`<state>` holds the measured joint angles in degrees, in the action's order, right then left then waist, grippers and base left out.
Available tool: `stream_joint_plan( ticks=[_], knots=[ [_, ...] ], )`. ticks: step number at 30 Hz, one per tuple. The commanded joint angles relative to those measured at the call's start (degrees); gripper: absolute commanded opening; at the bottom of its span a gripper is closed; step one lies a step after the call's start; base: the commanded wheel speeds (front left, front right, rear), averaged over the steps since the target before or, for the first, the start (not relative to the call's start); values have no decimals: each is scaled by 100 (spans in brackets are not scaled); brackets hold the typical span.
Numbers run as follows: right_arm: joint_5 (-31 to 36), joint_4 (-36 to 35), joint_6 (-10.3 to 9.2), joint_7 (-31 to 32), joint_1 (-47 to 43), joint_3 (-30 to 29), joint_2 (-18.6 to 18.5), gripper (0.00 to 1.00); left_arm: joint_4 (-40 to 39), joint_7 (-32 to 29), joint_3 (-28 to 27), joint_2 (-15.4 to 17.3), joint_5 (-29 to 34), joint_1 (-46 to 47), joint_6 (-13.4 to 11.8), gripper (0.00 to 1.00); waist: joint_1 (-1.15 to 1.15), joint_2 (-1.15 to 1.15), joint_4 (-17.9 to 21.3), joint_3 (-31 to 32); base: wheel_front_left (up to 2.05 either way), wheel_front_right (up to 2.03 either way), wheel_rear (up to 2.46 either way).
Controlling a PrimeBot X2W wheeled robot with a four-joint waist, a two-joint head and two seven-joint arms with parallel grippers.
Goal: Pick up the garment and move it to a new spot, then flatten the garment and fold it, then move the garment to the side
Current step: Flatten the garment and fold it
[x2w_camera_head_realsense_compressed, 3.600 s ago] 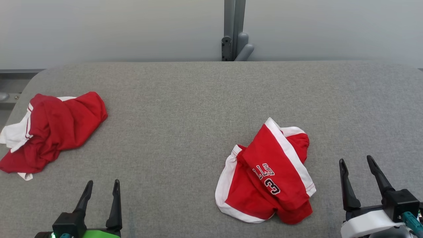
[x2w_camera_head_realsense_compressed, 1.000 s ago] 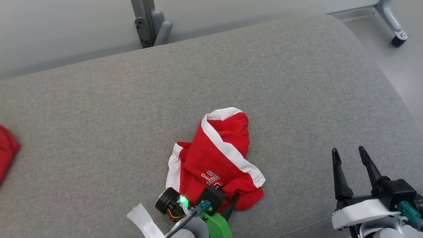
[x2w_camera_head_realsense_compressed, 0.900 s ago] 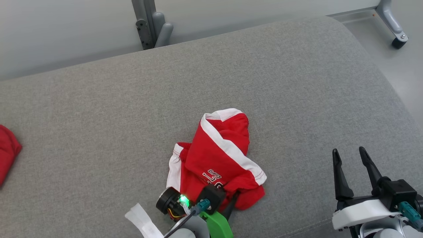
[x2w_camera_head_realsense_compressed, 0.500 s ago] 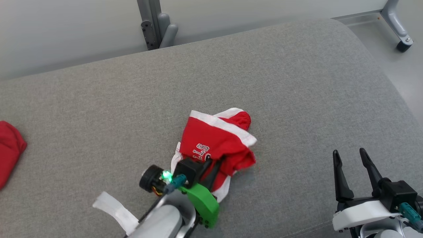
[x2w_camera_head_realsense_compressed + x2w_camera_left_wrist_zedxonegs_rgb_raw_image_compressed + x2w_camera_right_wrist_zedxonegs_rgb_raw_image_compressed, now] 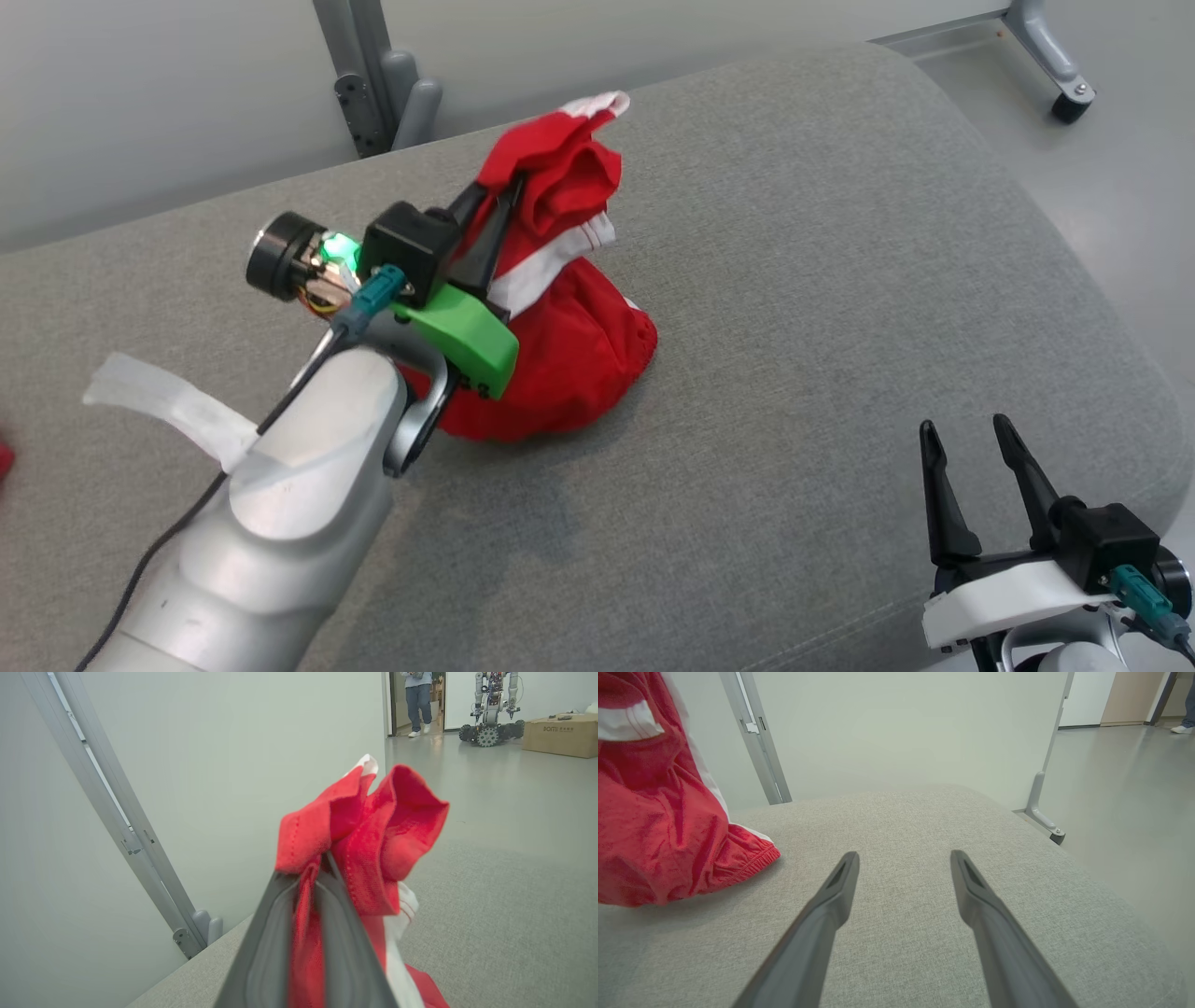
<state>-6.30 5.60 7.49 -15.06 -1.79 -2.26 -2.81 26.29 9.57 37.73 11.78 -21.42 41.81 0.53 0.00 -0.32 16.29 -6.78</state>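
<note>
Left gripper [image 5: 495,201] clamped on a bunched fold of the red-and-white shorts [image 5: 569,355]. Upper part held up; lower hem rests on the grey padded worktop [image 5: 794,280] near its middle. Right gripper [image 5: 964,427]: fingers apart, empty, at the near right corner.

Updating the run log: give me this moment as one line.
stage: pick-up | left gripper: shut on garment, upper part raised, lower part on table | right gripper: open, empty
</note>
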Motion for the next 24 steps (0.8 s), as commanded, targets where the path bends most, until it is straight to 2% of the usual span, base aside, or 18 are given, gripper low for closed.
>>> stream_joint_plan(
  ticks=[1,10,13,19,22,24],
  knots=[
    [-19,22,1,-18,45,7,-16,100,15,82,-37,10,24,207,28,0,0,32,192,47,0,0,0],
    [-21,77,1,-18,-7,51,-15,100,50,533,-216,-210,146,1038,249,0,0,32,519,168,0,0,0],
    [-29,76,1,-18,-1,65,-16,100,-222,575,-313,-319,217,1060,371,0,0,32,568,187,0,0,0],
    [-94,61,1,-18,-40,42,-13,100,-867,553,-74,-338,316,-29,651,0,0,32,564,166,0,0,0],
    [-153,75,1,-18,-60,19,-16,100,-1045,556,313,-235,251,-855,692,0,0,32,522,139,0,0,0],
    [-184,79,1,-18,-74,-7,-14,100,-1103,556,799,-74,137,-1331,697,0,0,32,458,113,0,0,0]
  ],
)
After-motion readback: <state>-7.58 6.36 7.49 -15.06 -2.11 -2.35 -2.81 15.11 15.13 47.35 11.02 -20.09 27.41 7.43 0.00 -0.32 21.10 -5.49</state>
